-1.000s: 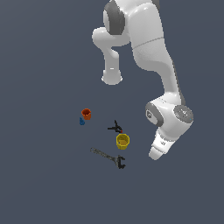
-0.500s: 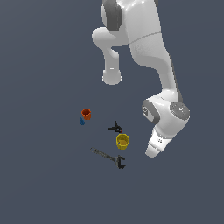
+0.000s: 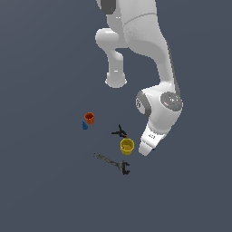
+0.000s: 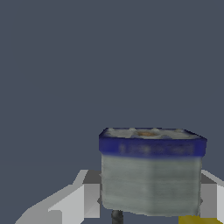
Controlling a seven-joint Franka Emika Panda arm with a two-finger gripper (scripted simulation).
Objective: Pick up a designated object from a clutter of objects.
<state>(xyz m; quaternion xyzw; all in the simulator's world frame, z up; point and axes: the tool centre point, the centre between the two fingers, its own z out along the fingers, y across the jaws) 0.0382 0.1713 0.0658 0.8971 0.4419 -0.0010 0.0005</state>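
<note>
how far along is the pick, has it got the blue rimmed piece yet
Approach looks done: the gripper is low beside the yellow cup. In hand: the blue-rimmed piece sits between the fingers in the wrist view, though a firm grip isn't clear. Left: lifting it away.

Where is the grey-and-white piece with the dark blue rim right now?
In the wrist view the piece sits between the gripper's fingers, with the yellow cup just behind. The exterior view hides it behind the gripper, right of the cup.

Two cups (image 3: 89, 118); one clamp (image 3: 119, 132); one wrench (image 3: 112, 163).
</note>
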